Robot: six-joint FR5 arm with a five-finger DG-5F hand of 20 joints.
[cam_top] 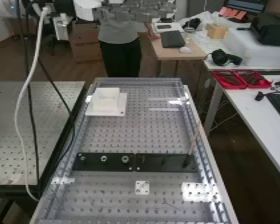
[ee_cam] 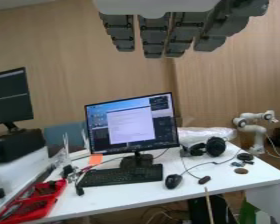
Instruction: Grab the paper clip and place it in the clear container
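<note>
The hand (cam_top: pixel 140 12) is at the top edge of the high view, high up beyond the bench's far end and well away from the perforated plate. In the wrist view the fingers of the hand (ee_cam: pixel 154 30) hang straight and side by side, holding nothing. Pale, shiny edges (cam_top: pixel 165 109) on the plate's far right part may belong to a clear container; I cannot tell for certain. A faint thin mark (cam_top: pixel 170 204) lies near the plate's near end, too unclear to call a paper clip.
On the perforated plate (cam_top: pixel 117 135) stand a white block (cam_top: pixel 107 102), a black strip (cam_top: pixel 104 161) with round metal fittings, an upright thin stick (cam_top: pixel 192 142) and a small white piece (cam_top: pixel 142 187). A white cable (cam_top: pixel 19 110) hangs at the left. Red trays (cam_top: pixel 240 79) lie on the side table.
</note>
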